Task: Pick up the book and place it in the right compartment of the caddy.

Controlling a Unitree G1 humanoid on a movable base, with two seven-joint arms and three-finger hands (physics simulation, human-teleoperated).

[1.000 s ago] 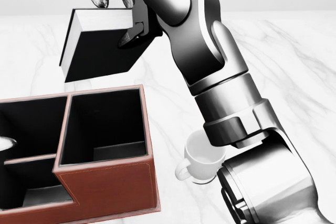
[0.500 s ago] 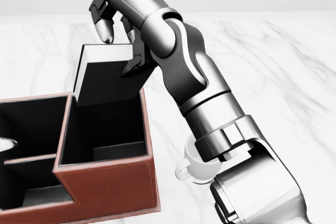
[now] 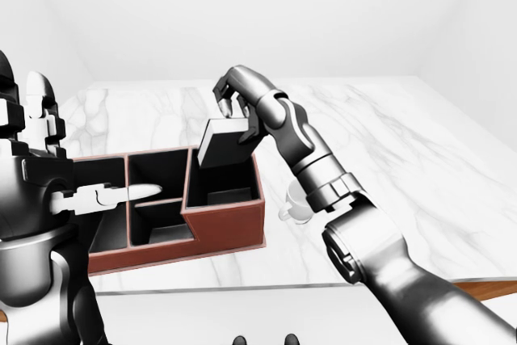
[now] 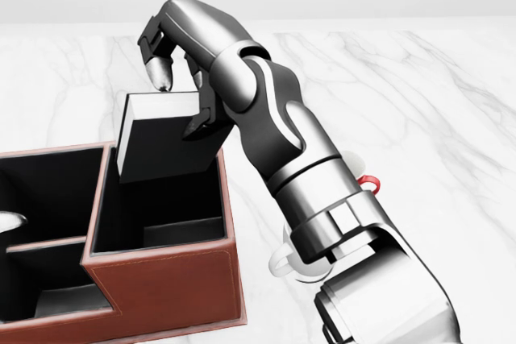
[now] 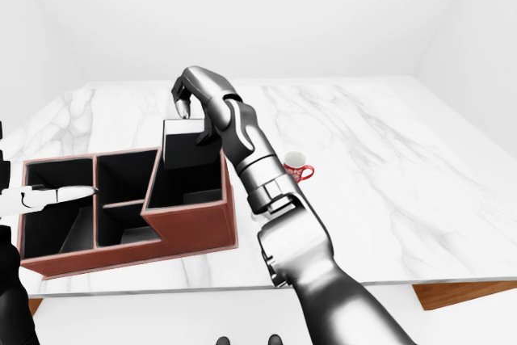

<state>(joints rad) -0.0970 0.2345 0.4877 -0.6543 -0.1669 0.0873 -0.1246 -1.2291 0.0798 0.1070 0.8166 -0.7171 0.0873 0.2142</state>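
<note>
The caddy (image 4: 165,279) sits on the marble table (image 4: 419,102), toward the left of the head view. Over its right compartment (image 4: 157,199) hangs the book (image 4: 165,138), tilted, its lower edge dipping inside the rim, the right hand (image 4: 181,62) closed on its upper end. Just right of the caddy stands a white cup (image 4: 290,259), mostly hidden by the forearm. Further right of the caddy, a second cup (image 5: 296,166). The left hand (image 3: 105,195) reaches over the caddy's left compartments.
</note>
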